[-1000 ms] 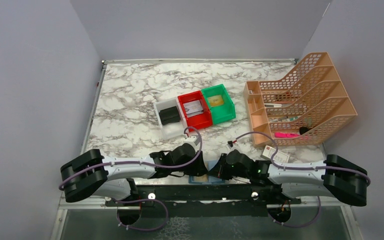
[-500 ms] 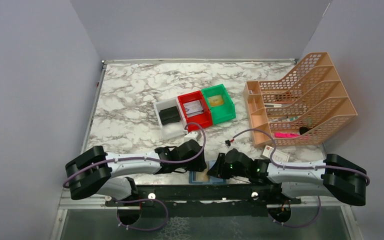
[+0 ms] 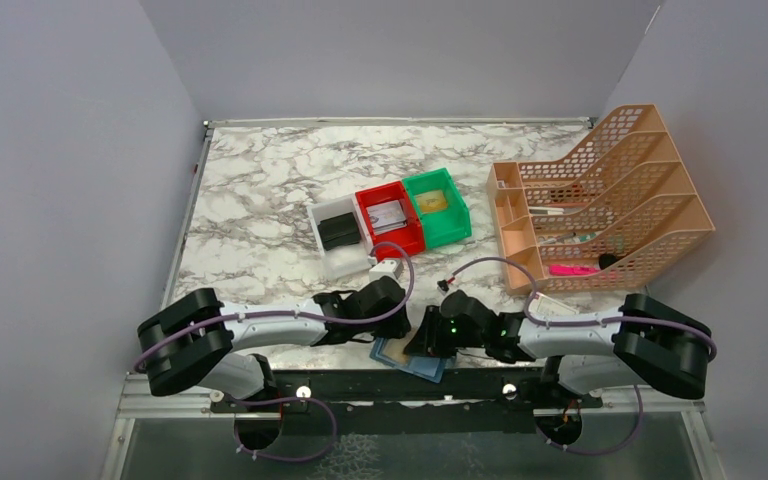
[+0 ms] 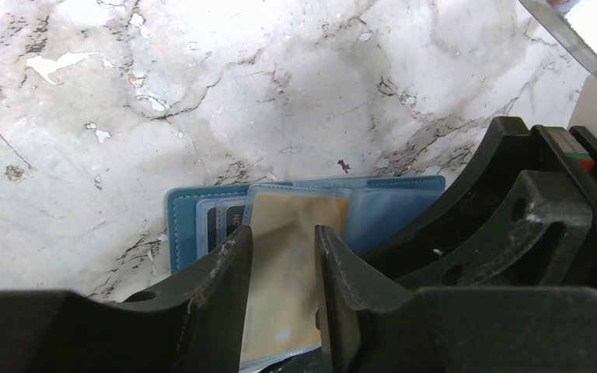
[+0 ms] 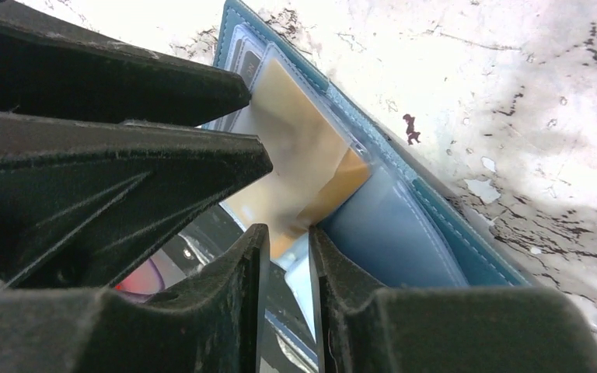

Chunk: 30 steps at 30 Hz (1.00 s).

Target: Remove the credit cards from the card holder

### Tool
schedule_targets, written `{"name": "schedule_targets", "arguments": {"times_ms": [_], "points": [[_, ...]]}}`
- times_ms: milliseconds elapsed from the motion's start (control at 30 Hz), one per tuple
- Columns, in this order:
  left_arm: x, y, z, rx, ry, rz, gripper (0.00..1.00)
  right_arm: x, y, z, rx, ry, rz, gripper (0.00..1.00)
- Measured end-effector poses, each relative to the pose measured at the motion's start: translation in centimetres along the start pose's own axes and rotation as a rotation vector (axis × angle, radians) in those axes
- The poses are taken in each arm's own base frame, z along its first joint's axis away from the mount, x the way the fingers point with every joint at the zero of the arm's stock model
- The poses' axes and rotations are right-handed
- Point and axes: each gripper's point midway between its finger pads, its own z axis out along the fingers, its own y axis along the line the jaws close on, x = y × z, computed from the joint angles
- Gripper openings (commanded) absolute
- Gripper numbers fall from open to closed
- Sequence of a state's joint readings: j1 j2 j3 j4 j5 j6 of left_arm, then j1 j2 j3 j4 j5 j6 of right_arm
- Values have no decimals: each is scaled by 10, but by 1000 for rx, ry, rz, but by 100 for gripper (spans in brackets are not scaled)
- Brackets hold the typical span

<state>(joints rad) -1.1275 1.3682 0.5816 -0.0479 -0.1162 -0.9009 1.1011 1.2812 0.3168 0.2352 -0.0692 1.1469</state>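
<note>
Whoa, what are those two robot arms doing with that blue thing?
Both are working on the card holder, a small teal wallet lying open at the near edge of the table. The left gripper hangs over it, fingers apart, above a tan card tucked inside. The right gripper has its fingertips at that card's edge; whether they pinch it is unclear. That card is not out yet.

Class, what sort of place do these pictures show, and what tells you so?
Probably a robot test bench dressed as a desk: marble-patterned tabletop, peach plastic mesh file organiser, two white-and-black robot arms.
</note>
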Motion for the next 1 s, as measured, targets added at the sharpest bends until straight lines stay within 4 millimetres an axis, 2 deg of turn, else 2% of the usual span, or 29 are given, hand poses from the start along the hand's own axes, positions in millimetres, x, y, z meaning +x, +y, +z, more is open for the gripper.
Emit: {"name": "schedule_targets", "arguments": {"times_ms": [67,167,433,533,733,1000], "points": [[0,0,0,-3,-2,-3,37,-1,0,-1,0,2,24,33],[0,0,1,-3,-3,-11,44,-3,-3,-4,7,-4,62,34],[1,-9,2,9,14,-4,47,-14,-12,-8,40,-62,127,35],[2,-9,2,10,22,13,47,-15,-12,-6,37,-64,148,29],[1,-2,-1,-4,23,42,40,-14,-12,1,26,-41,164,14],[13,12,-18,7,22,20,37,-24,-9,5,-2,-58,132,1]]}}
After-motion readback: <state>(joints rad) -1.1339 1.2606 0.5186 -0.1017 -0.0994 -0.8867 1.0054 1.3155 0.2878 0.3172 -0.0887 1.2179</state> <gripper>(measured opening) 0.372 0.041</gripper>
